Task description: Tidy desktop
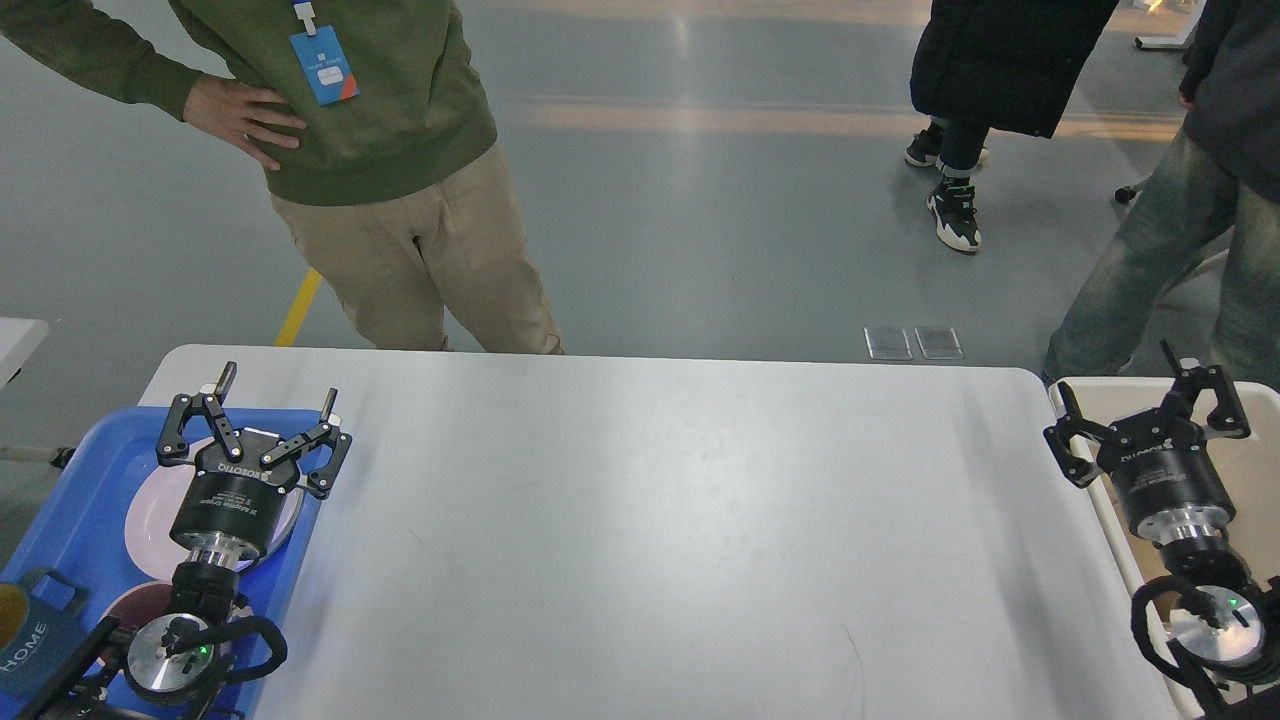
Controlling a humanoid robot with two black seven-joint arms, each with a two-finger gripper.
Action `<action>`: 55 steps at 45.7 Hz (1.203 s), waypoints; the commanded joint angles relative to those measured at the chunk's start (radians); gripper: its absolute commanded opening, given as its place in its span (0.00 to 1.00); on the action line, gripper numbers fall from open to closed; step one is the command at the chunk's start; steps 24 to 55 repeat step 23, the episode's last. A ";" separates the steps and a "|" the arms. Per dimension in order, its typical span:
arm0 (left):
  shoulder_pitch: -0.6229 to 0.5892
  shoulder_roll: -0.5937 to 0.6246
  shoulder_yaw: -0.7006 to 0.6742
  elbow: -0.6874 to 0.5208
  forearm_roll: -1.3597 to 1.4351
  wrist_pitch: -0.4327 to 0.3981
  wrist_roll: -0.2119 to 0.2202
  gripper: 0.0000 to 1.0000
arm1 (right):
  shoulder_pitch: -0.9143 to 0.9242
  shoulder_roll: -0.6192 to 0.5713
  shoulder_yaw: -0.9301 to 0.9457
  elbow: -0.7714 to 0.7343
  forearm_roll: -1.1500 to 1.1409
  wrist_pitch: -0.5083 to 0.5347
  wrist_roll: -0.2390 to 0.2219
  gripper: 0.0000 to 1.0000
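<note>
The desktop [650, 520] is a wide white table top with rounded corners, and its visible surface is bare. My left gripper [277, 388] hangs open over the far end of a blue tray [75, 500] at the table's left side, with nothing between its fingers. Over the beige bin's [1080, 392] far left corner, at the table's right end, my right gripper [1115, 375] stands open and holds nothing.
The blue tray carries a pale plate [150, 505], a dark red bowl [125, 610] and a dark blue mug [30, 640] marked HOME. A person in a green sweater [400, 120] stands at the table's far edge. Two more people stand on the floor at the back right.
</note>
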 commanded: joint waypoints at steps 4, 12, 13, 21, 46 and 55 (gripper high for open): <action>0.000 0.000 0.000 0.000 0.000 0.000 0.001 0.97 | -0.023 0.049 0.000 0.002 -0.065 -0.009 0.060 1.00; 0.000 0.000 0.000 0.000 0.000 0.000 0.001 0.97 | -0.040 0.084 -0.005 0.001 -0.064 -0.015 0.060 1.00; 0.000 0.000 0.000 0.000 0.000 0.000 0.001 0.97 | -0.040 0.087 -0.003 0.001 -0.064 -0.019 0.060 1.00; 0.000 0.000 0.000 0.000 0.000 0.000 0.001 0.97 | -0.049 0.107 0.000 0.025 -0.025 -0.021 0.060 1.00; 0.000 0.000 0.000 0.000 0.000 0.000 0.001 0.97 | -0.057 0.110 0.006 0.028 -0.004 -0.027 0.060 1.00; 0.000 0.000 0.000 0.000 0.000 0.000 0.001 0.97 | -0.057 0.110 0.006 0.028 -0.004 -0.027 0.060 1.00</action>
